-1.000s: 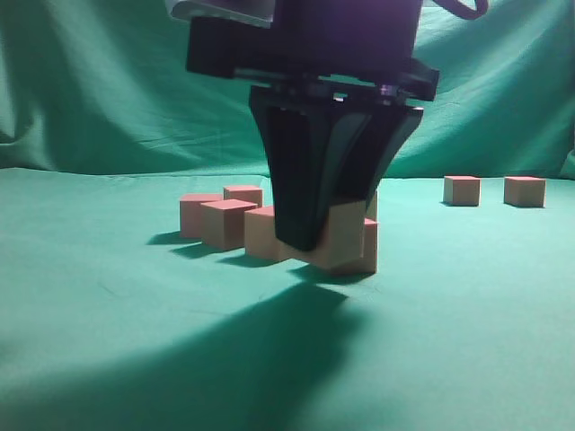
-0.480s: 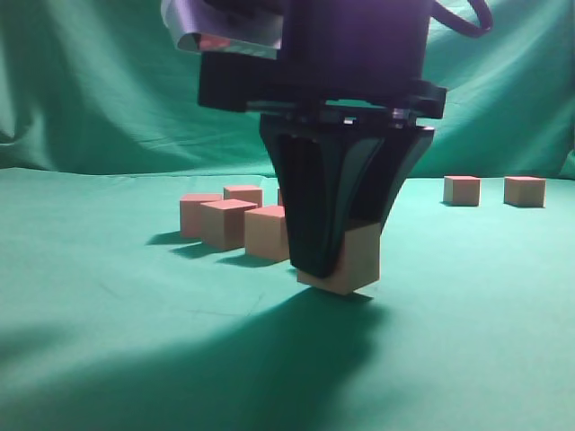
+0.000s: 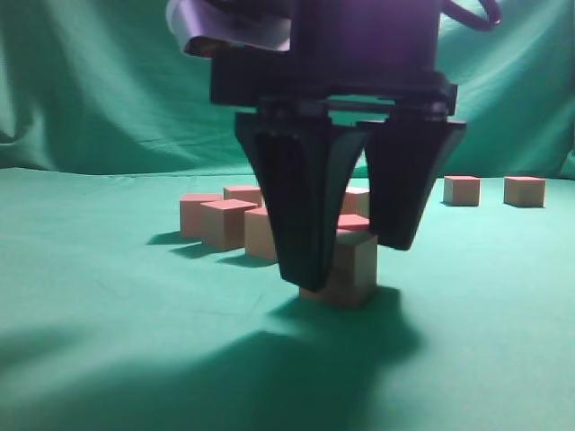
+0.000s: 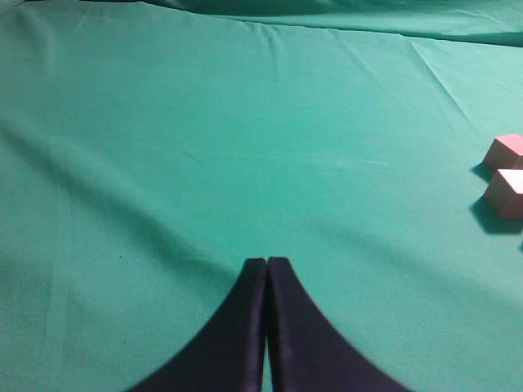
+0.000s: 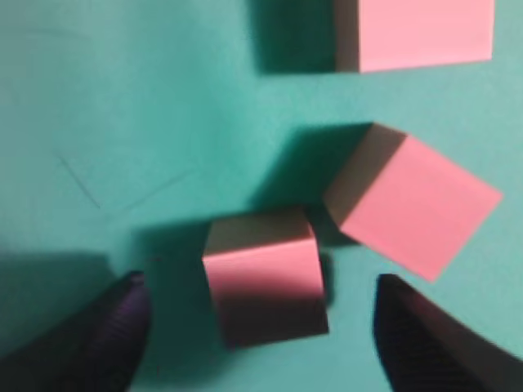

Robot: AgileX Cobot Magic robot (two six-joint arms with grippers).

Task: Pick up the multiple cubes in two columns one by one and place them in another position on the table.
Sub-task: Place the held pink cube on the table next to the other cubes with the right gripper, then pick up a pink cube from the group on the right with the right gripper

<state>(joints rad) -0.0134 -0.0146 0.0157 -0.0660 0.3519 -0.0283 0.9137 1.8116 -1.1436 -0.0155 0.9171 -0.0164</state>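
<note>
Since a second ago, my right gripper point(image 3: 352, 259) has spread its jaws and let go of one cube point(image 3: 346, 269), which now sits flat on the table point(image 3: 108, 341); it rests between my parted fingers, touching neither in the wrist view; several cubes remain clustered just behind point(image 3: 222, 221), two stand far right point(image 3: 461, 189); my left gripper point(image 4: 267, 265) hangs closed, empty.
</note>
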